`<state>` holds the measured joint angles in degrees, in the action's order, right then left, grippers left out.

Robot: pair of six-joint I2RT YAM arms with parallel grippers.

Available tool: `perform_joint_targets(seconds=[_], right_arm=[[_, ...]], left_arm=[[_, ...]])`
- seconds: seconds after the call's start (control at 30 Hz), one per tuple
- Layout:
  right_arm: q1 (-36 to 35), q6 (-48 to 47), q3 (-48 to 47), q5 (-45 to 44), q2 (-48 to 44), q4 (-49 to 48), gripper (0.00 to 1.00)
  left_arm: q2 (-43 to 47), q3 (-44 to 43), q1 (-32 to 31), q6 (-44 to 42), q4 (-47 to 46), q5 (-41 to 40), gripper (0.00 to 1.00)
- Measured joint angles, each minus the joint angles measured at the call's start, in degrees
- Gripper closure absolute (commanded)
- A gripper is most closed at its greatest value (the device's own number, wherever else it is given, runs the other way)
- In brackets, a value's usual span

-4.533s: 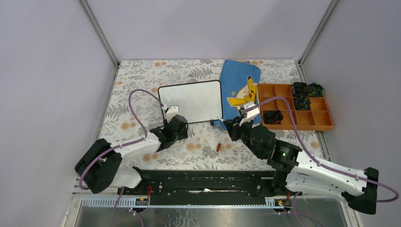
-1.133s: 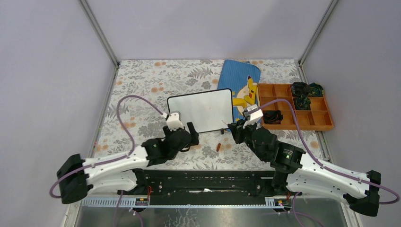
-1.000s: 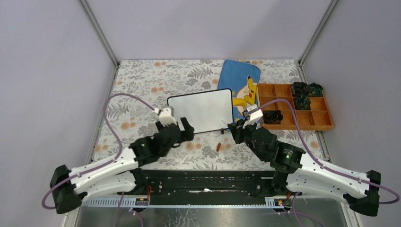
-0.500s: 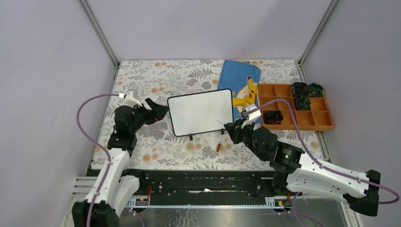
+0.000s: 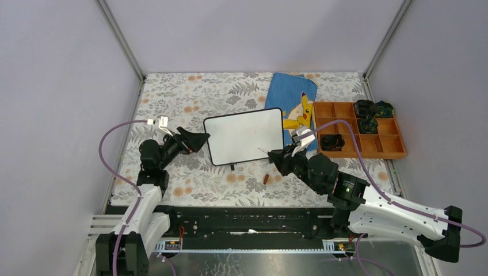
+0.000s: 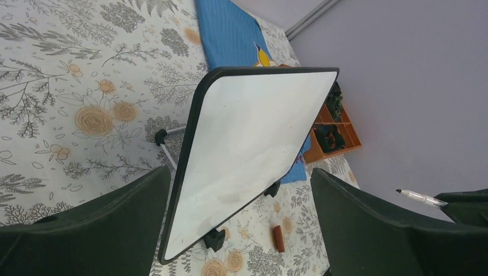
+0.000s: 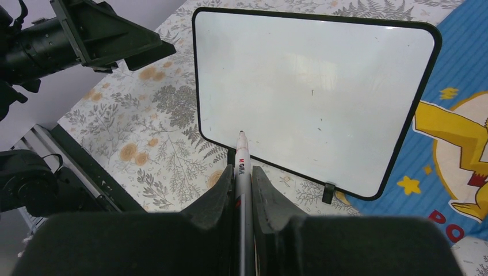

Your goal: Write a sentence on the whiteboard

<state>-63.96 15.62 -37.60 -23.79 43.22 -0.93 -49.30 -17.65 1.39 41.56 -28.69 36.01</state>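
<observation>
The whiteboard stands tilted on two black feet, its white face blank. My right gripper is shut on a white marker; the uncapped tip points at the board's lower left part, and whether it touches I cannot tell. My left gripper is open just left of the board's left edge, holding nothing. In the left wrist view the board fills the space ahead of the wide gripper, and the marker shows at the right.
A red marker cap lies on the floral cloth in front of the board. The blue Pikachu pouch lies behind and right of the board. An orange compartment tray holding dark items sits at the far right.
My left arm swung from the board's front to its left side and now points at the left edge. My right gripper with the marker edged left toward the board.
</observation>
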Motion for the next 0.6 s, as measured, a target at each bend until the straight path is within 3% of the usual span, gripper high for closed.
perform_joint_targets(seconds=[0.27, 0.43, 0.6], right_arm=[[0.00, 0.00, 0.20, 0.85, -0.17, -0.31, 1.00], [0.00, -0.04, 0.20, 0.92, 0.00, -0.44, 1.00], [0.00, -0.46, 0.20, 1.25, 1.36, -1.27, 1.00]], left_arm=[[-1.29, -6.47, 0.72, -4.33, 9.18, -9.40, 0.01], [-6.73, -8.92, 3.67, -5.22, 11.21, -9.64, 0.01], [-6.84, -8.85, 2.29, -4.59, 11.52, -10.54, 0.01]])
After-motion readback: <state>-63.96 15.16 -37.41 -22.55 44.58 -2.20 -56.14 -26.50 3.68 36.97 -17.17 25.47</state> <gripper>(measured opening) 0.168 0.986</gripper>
